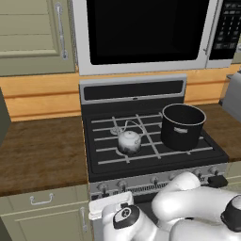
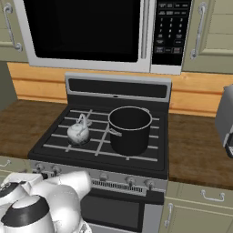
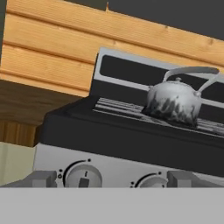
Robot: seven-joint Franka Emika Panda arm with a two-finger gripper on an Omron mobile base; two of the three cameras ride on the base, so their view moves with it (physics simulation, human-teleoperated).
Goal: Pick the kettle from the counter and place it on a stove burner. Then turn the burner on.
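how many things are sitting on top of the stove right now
2: the kettle on the front left part of the grate, and the black pot to its right on the stove's right half. Something small could hide behind the pot.

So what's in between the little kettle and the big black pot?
Nothing but bare grate bars over the black cooktop. The kettle and the pot stand apart, as both base views show.

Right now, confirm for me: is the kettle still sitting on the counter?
No. The kettle stands upright on the grate bars of the stove's front left burner, beside the black pot, not on the counter.
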